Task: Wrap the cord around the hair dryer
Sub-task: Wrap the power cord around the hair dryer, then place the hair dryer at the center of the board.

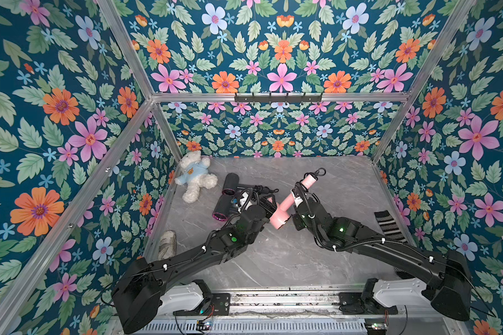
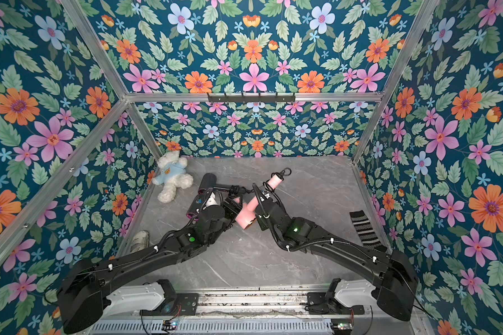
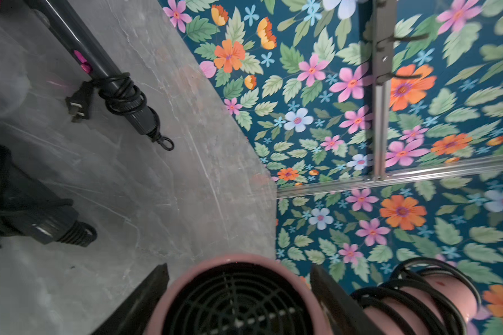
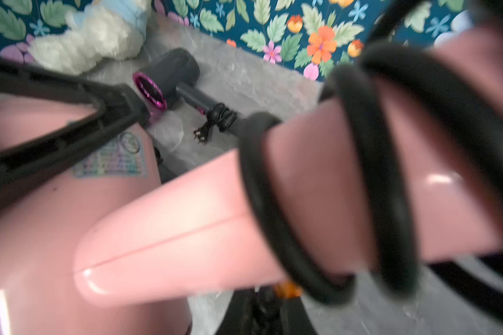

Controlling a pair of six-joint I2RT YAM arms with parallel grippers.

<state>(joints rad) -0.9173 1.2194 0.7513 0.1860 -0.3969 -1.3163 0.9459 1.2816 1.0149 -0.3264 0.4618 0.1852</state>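
The pink hair dryer is held above the middle of the grey marble table, between the two arms. Its barrel is pointed to the near side and its handle is raised toward the far right, as is seen in both top views.

The barrel is pinched by the left gripper. In the left wrist view the two black fingers are pressed on both sides of the barrel, and the black rear grille of the dryer is seen between them.

The cord is wound in several black loops around the pink handle. The loops are seen also in the left wrist view.

The right gripper is placed just beside the handle, near the loops. Its jaws are pressed together, but what is caught between them cannot be told, because the right wrist view is blurred and filled by the handle.

Two dark hair dryers with magenta rings are laid on the left of the pink one, the farther and the nearer. On the handle of the farther one a cord is wrapped, and a plug is lying beside it.

A white teddy bear in a blue shirt is laid in the far left corner. A pale shoe is placed at the left wall, and a striped sock at the right wall.
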